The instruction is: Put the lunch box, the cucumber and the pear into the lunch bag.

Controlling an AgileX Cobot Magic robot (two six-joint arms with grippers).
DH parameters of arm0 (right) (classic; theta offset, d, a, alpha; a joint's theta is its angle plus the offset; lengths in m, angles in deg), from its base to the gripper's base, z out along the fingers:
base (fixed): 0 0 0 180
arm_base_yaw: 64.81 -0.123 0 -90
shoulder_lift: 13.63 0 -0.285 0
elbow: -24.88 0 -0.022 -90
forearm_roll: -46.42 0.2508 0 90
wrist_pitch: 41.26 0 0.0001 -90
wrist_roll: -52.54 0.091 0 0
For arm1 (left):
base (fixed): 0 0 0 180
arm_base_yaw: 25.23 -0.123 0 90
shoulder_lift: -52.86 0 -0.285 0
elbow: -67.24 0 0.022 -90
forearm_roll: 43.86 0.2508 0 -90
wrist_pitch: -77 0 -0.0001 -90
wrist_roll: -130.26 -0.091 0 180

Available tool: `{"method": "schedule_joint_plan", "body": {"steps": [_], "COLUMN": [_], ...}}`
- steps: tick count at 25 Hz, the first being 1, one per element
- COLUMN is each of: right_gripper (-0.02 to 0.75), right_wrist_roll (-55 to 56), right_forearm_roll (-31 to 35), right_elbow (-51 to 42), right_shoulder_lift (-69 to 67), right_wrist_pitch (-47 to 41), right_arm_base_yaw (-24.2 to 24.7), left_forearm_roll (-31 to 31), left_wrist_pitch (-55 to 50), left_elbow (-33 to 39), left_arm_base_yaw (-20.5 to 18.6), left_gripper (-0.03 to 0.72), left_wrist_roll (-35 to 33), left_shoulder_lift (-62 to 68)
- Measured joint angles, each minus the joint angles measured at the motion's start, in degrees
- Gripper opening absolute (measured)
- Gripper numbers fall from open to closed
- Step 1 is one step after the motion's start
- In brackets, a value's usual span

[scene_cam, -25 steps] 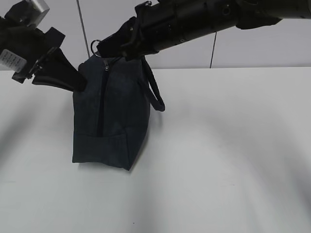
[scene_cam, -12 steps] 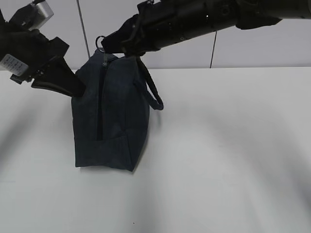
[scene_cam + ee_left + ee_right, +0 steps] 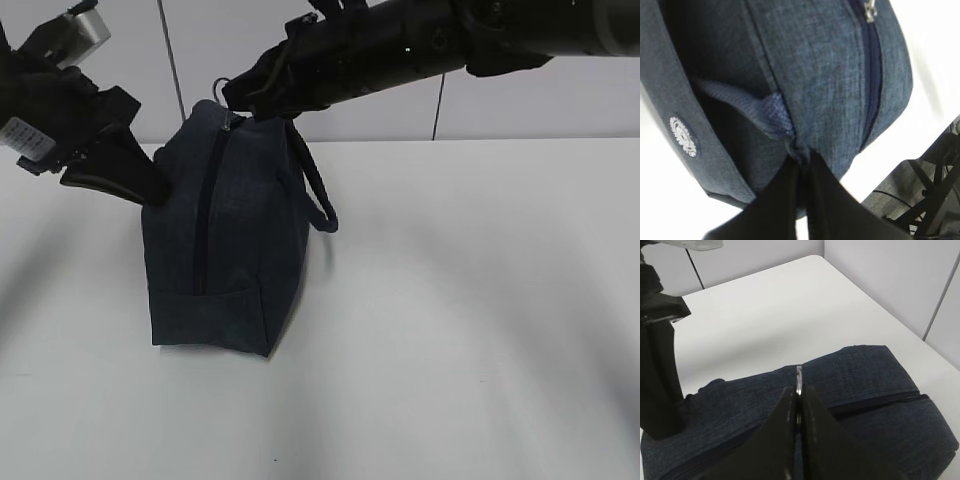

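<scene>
The dark navy lunch bag [image 3: 225, 245] stands on the white table, its black zipper [image 3: 205, 215] closed along the near side. My left gripper [image 3: 155, 185] is shut on a fold of the bag's fabric at its left end; the left wrist view shows the pinch [image 3: 799, 155] and the white round logo [image 3: 682, 136]. My right gripper [image 3: 232, 100] is shut on the metal ring pull [image 3: 799, 380] at the bag's top. The rope-like handle [image 3: 318, 195] hangs on the right. The lunch box, the cucumber and the pear are out of view.
The white table [image 3: 470, 300] stretches to the right and front of the bag. A pale panelled wall [image 3: 530, 100] stands behind it. The table's far corner shows in the right wrist view [image 3: 810, 262].
The right gripper has moved slightly right with the ring pull. The bag's top has leaned with it and its left end has shifted a little.
</scene>
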Motion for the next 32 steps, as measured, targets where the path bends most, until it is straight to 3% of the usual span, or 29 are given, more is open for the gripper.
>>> {"method": "schedule_joint_plan", "body": {"steps": [18,32], "right_gripper": [-0.016,-0.016], "right_wrist_roll": [3.2,14.6], "right_forearm_roll": [0.0,0.0], "right_elbow": [16.5,37.5], "right_shoulder_lift": [-12.4,-27.4], "right_wrist_pitch": [12.5,18.1], "right_arm_base_yaw": [6.4,8.7], "left_forearm_roll": [-0.3,-0.3], "left_wrist_pitch": [0.2,0.2], "left_elbow": [1.7,1.7], "left_arm_base_yaw": [0.0,0.0], "left_gripper": [0.011,0.011], "left_wrist_roll": [-0.2,-1.5], "left_shoulder_lift": [0.0,0.0]}}
